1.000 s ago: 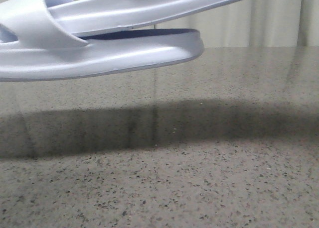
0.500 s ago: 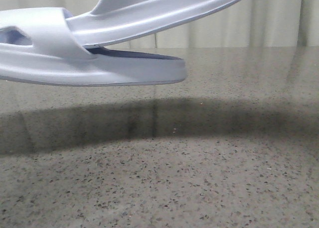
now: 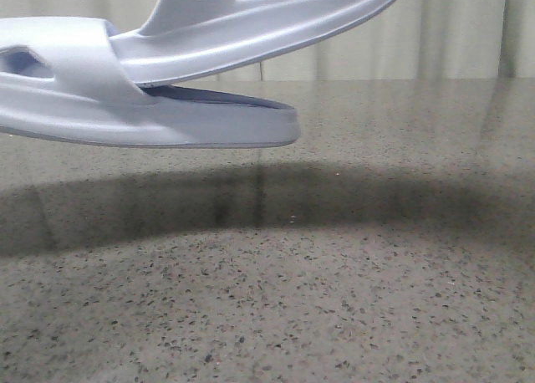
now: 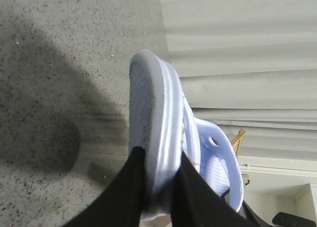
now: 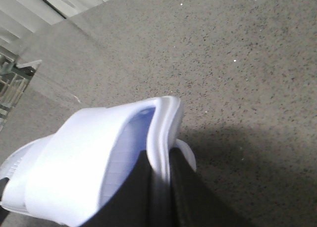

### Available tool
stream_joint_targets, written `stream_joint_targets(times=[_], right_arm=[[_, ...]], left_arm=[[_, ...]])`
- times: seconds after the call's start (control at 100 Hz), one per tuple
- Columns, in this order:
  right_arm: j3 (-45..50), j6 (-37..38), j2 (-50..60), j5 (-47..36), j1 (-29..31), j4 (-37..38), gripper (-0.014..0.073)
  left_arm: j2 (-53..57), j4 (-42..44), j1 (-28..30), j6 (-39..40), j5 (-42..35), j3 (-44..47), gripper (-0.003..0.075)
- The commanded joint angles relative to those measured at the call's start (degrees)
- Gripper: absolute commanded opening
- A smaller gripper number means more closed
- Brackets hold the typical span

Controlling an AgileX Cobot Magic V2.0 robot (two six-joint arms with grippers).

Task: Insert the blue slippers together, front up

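Two pale blue slippers hang above the table, close to the front camera. The lower slipper [image 3: 167, 120] lies about level with its strap at the left. The upper slipper [image 3: 267, 23] slants up to the right, and its low end sits under the lower one's strap. My left gripper [image 4: 161, 187] is shut on the thick sole edge of one slipper [image 4: 158, 133]; the other slipper [image 4: 220, 162] shows behind it. My right gripper [image 5: 161, 187] is shut on the rim of a slipper [image 5: 84, 157]. Neither gripper shows in the front view.
The speckled grey stone table [image 3: 334, 299] lies below, with the slippers' wide shadow across it. Pale curtains [image 3: 451, 32] hang behind the far edge. A wooden object [image 4: 238, 138] stands off the table in the left wrist view.
The lower slipper has drawn back to the left. The upper slipper has tilted up more steeply at the right, and its strap has come into view at the top.
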State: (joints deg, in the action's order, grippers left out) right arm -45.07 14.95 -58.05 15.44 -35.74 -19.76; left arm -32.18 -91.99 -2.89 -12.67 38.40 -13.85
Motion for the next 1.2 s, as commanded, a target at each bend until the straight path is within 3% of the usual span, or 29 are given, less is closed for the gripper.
stream_joint_targets(times=[0.0,0.12,0.31,0.38,0.58,0.97,1.19], right_arm=[[-1.4,-1.0,0.0,-0.1,-1.6,2.8,-0.0050],[-1.4,-1.0,0.0,0.2,-0.5,7.9,0.0105],[-1.4,-1.0,0.1,1.4,3.6,9.0,0.0480],[-1.4,-1.0,0.8,2.4,4.9,9.9,0.0555],[-1.4,-1.0,6.3,3.2,7.0,13.3,0.0580],[-1.4,-1.0,24.9,-5.3,8.1,21.4,0.0580],[-1.4,-1.0,29.8,-6.4,8.1,23.1,0.0580]], left_arm=[[0.1,-6.6,-0.6,0.4,10.7,-2.1,0.0016],[0.1,-6.6,-0.6,0.4,10.7,-2.1,0.0016],[0.1,-6.6,-0.6,0.4,10.6,-2.1,0.0016],[0.1,-6.3,-0.6,0.4,10.1,-2.1,0.0016],[0.1,-5.2,-0.6,0.4,8.9,-2.1,0.0016],[0.1,-3.7,-0.6,0.4,6.3,-2.1,0.0016],[-0.3,-2.3,-0.6,-0.2,4.0,-2.1,0.0016]])
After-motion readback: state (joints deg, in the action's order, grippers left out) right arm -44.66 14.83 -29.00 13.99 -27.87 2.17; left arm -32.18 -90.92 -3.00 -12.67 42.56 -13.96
